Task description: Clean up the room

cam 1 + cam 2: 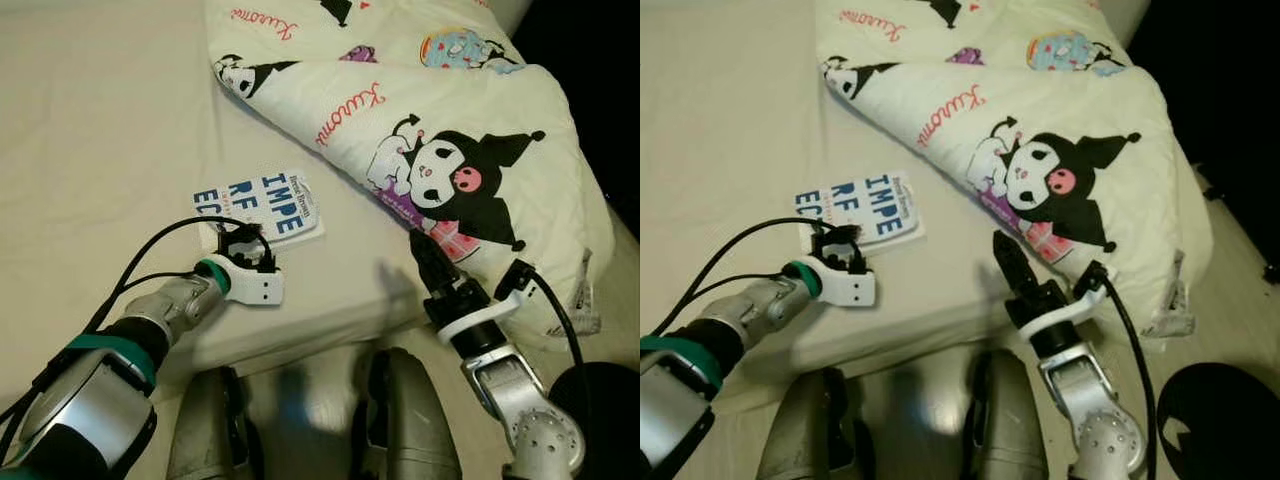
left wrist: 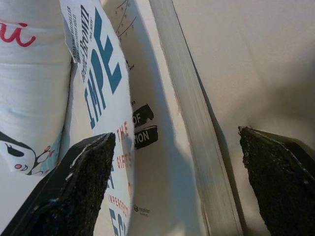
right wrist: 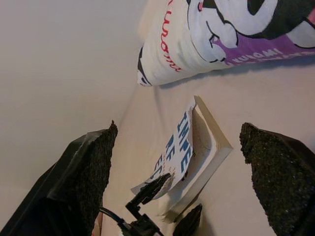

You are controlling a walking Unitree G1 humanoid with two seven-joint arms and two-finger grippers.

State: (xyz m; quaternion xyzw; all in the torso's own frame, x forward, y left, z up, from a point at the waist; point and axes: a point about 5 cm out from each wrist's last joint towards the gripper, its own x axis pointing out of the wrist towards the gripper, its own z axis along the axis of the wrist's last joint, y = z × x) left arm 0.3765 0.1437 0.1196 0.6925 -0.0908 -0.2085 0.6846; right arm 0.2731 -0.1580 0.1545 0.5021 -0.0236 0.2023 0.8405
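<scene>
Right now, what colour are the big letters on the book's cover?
Blue on white, clearest on the book in the left eye view.

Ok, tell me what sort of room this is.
Most likely a bedroom. The robot stands at a bed with a cream sheet, a cartoon-print duvet bunched on it and a book lying beside that. The left gripper is at the book, open.

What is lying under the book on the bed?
The book lies on the beige sheet, beside the cartoon blanket. Its front cover is curled up, showing a printed page. Anything beneath the book is hidden.
</scene>
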